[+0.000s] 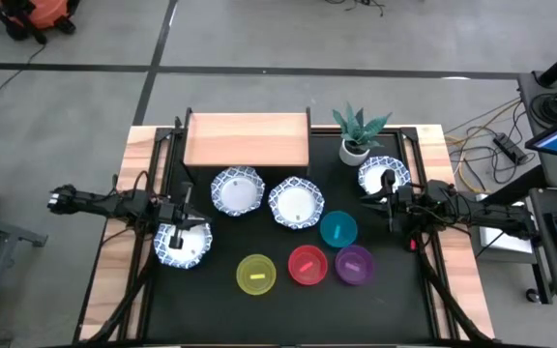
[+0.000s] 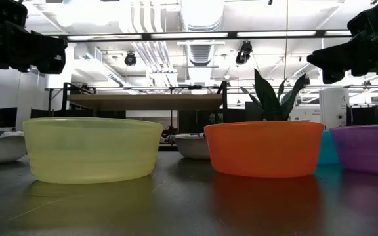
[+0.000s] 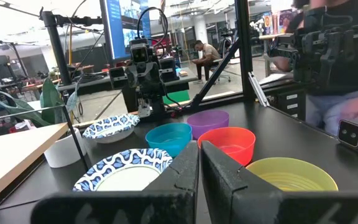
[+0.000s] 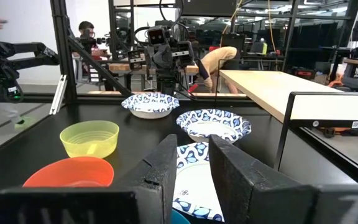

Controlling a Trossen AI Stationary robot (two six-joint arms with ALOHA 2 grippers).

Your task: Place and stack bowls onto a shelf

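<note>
Both grippers are hovering low, left gripper (image 1: 179, 215) nearly closed and empty over a patterned bowl (image 1: 183, 245), right gripper (image 1: 392, 201) slightly parted beside another (image 1: 383, 176), likely poised to carry them to the bare shelf (image 1: 248, 140).

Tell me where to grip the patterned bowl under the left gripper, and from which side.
Pinch the scalloped rim of the patterned bowl, coming straight down from above. It sits upright and open, with thin walls, so one finger can go inside and one outside. The left gripper already hovers at its shelf-side edge, the side facing the shelf, probably the easiest spot.
</note>
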